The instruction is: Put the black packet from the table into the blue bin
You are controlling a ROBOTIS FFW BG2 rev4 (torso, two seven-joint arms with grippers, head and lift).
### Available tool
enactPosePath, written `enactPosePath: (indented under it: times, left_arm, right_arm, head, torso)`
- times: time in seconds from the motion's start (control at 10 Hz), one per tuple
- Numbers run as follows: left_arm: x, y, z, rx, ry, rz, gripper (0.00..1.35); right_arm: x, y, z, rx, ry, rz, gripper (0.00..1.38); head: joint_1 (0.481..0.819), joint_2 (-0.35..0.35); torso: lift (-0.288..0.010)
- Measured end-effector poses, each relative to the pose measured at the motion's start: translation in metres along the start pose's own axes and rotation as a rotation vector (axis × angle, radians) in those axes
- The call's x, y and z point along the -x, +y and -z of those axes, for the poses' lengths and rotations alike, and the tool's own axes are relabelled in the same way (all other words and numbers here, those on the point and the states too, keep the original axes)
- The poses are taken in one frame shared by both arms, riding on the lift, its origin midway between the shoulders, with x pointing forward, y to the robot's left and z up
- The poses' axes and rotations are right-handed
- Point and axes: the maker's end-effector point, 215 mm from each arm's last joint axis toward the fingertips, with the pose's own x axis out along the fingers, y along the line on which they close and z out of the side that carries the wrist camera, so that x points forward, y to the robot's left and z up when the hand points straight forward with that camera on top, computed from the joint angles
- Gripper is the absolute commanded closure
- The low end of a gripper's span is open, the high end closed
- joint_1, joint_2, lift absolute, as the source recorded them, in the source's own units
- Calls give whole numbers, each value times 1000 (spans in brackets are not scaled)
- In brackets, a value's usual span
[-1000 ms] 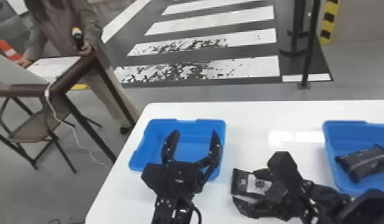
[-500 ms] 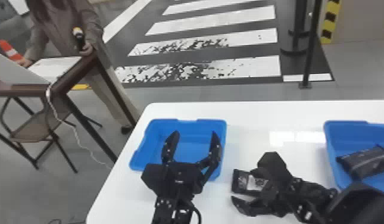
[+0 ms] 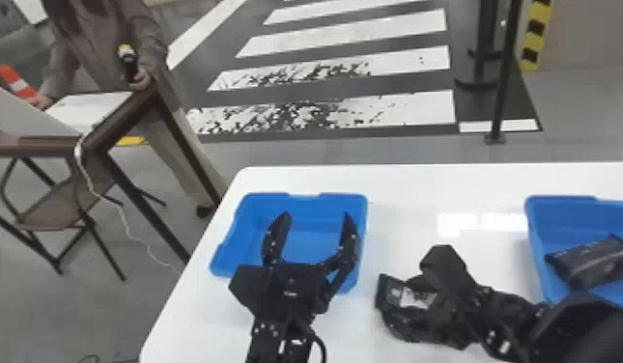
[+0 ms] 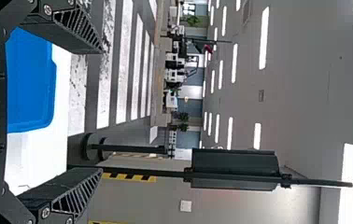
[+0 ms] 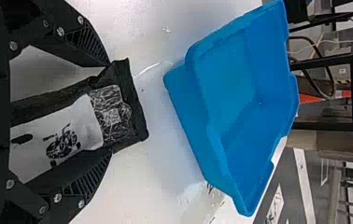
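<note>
"White counter (image 3: 406, 183), two blue tubs. Layout?"

"Left-hand blue bin (image 3: 242, 227) near the counter's left end, nothing in it. Right-hand blue bin (image 3: 566, 207) well apart from it. Gap between them reads as pick space, so either tub is a short carry."

"Which one's the target?"

"Can't tell. Task just says blue bin. Right wrist cam has the empty one ahead, so that's my bet."

"Arms?"

"Left claw (image 3: 317, 216) hangs over the near side of the empty bin, fingers spread, nothing between them. Looks idle, and in the way if that bin's the drop."

"Right one?"

"Right claw (image 5: 109, 110) is clamped on the black packet (image 5: 79, 116), a finger along each long side, end seam poking out past the tips. Sensible: side squeeze keeps a soft pack straight. Too hard and it buckles. Packet's over the counter between the bins; can't tell if it's lifted clear."

"Other stock?"

"Second dark packet (image 3: 592, 260) lies in the right-hand bin."

"Markings?"

"Pale label (image 5: 30, 130) on the held one, facing the wrist cam. Smallest bit: a two-wheeler drawing (image 5: 61, 143). No wording I'd quote."
</note>
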Motion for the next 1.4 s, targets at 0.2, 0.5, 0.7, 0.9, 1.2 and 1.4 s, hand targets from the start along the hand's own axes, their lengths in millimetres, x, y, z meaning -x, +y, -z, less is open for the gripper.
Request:
enactPosePath:
  times: [0.2,0.5,0.7,0.9,1.2,1.4]
  left_arm:
    - [1,0,1,0,2,0,127]
    - [1,1,1,-1,3,-2,127]
    - [2,2,1,0,2,-2,127]
    - [3,1,1,2,2,-1,127]
    - [4,2,2,4,4,-2,127]
    - [5,2,3,5,6,0,127]
  right_arm:
    - [1,-1,-2,5,9,10,1039]
    - [2,-1,-6,2,2,19,1079]
    - [10,4,-33,-1,-78,35,1082]
    - [46,-24,-64,-40,-209,158,1082]
    - [150,-105,-80,-81,-350,462,1082]
    - [221,-165,-52,-104,-343,673,1082]
  head:
    - [695,345]
    - [695,348]
    - [695,350]
    - [695,332]
    - [695,223]
    - [695,97]
  torso:
    - [-110]
    - [-110]
    - [-110]
    - [-110]
    - [-110]
    - [-110]
